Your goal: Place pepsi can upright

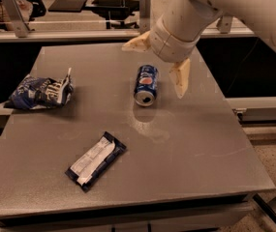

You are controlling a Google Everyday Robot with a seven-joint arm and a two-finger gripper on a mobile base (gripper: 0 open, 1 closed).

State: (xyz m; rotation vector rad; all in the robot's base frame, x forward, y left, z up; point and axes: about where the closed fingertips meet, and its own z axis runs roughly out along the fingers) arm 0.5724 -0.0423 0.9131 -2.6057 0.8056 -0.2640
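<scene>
Spread wide and holding nothing, the pincer (152,71) hangs over the far half of the tabletop (200,144). One pale finger points off to the left behind the pepsi can (146,84) and the other hangs down just beside the can's right flank. Neither finger appears to touch the can. That straddling stance looks like a set-up for closing across the can's body.

The pepsi can lies on its side near the middle of the tabletop, logo turned up and one silver end facing the camera, so it has yet to be stood up. Lying this way it could roll if nudged from the side, which is probably why the fingers bracket it from both sides.

A crumpled blue-and-white chip bag (40,92) sits well apart at the left edge. A flat dark wrapper (96,161) with a white label lies nearer the front. Both are well out of the arm's way.
</scene>
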